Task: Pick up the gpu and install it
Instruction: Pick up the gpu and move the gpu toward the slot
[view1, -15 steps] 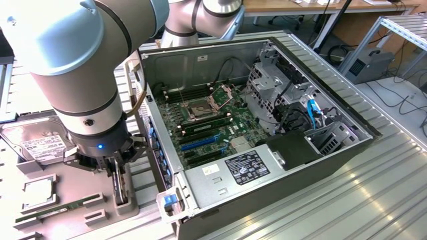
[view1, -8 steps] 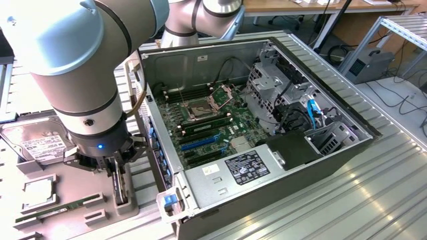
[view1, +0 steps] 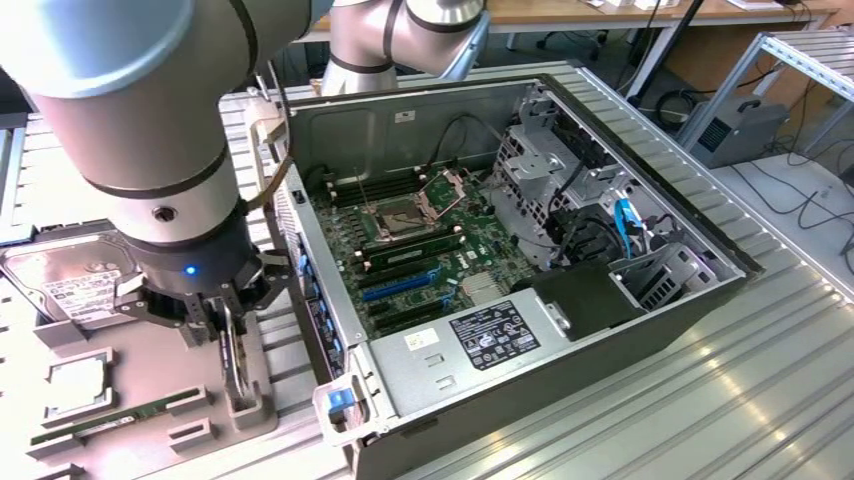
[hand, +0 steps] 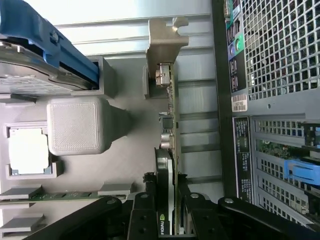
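I've got the gripper (view1: 230, 335) down over the grey holder tray (view1: 134, 400), just beside the open computer case (view1: 534, 230) on the exterior view's left. The graphics card (view1: 240, 375) stands on its long edge in a slot of that tray, and the gripper straddles it from above. On the wrist view the gripper (hand: 164, 182) sits with one finger on each face of the graphics card (hand: 169, 125), pressed in against it, so I call that a pinch on the card. The card's lower edge sits in the slot.

Looking along the card, it is thin and flat. There's a black shroud with a small green logo between the fingers, then a dark board edge with small parts on it. At the far end is a pale metal bracket (hand: 165, 37) with a bent tab.

A hard drive (view1: 67, 285) with a white label rests on the tray behind the gripper. A processor chip (view1: 76, 385) and a green memory stick (view1: 114, 420) lie in their own pockets nearby. The case sits on the ribbed metal worktop (view1: 667, 400).
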